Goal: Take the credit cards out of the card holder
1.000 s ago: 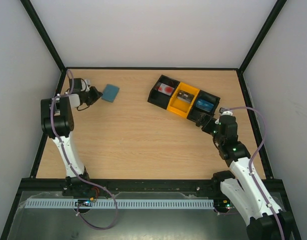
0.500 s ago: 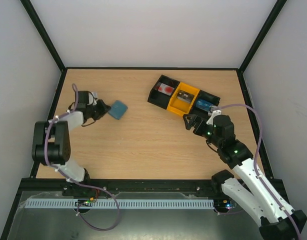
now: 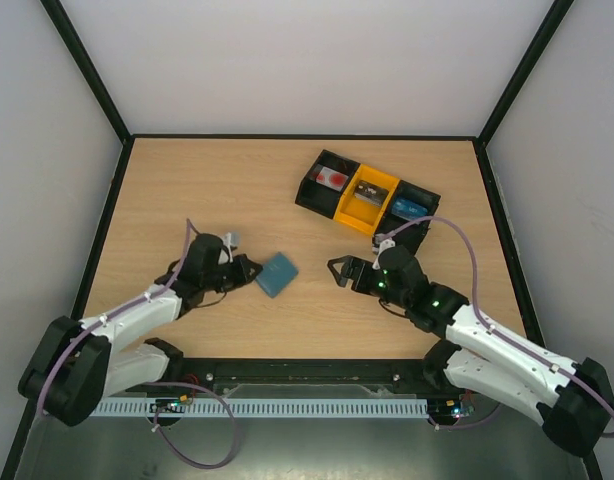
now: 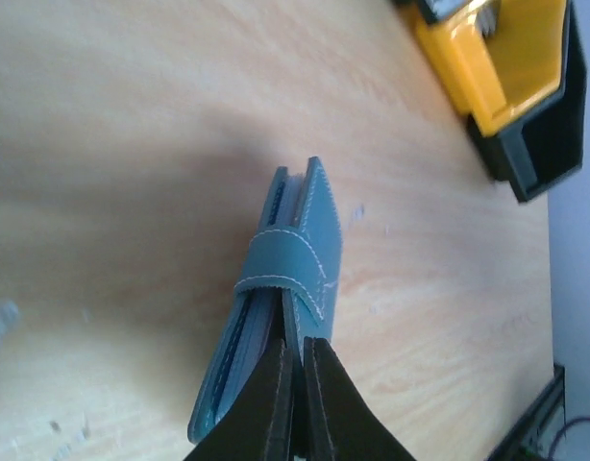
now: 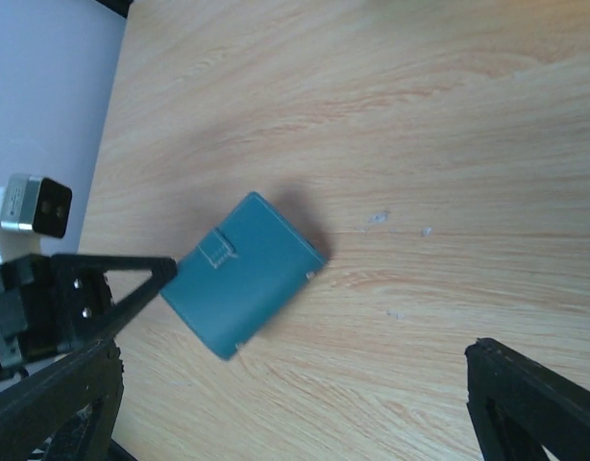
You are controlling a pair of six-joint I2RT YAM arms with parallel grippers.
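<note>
Left gripper (image 4: 295, 360) is clamped fully down on one edge of the card holder (image 4: 309, 206), pinching only one thin cover. The closing tab (image 4: 276, 261) is wrapped over that edge and looks fastened, so the holder is folded shut and no card shows from it. In the top view the holder sits at lower centre over the desk (image 3: 207, 190), between the two grippers. A shadow lies under it; I cannot tell whether it rests on the wood or hangs just above. Judgement: an edge pinch leaves the broad face and the tab free for the other arm, and the central spot is one both arms can reach. Right gripper (image 3: 339, 273) has its jaws spread wide and holds nothing. It sits just beside the holder's far edge and faces it, which reads as a stance for receiving or opening. The tray (image 3: 312, 187) is at upper right of centre, well apart from the holder. It carries one card per bin: white card (image 3: 333, 179) in the left black bin, dark grey card (image 3: 366, 195) in the yellow bin, blue card (image 3: 411, 208) in the right black bin. Judgement: removal looks not yet begun, though the shut holder hides its pockets. Risk: the narrow pinch may let the holder pivot if pushed.
</note>
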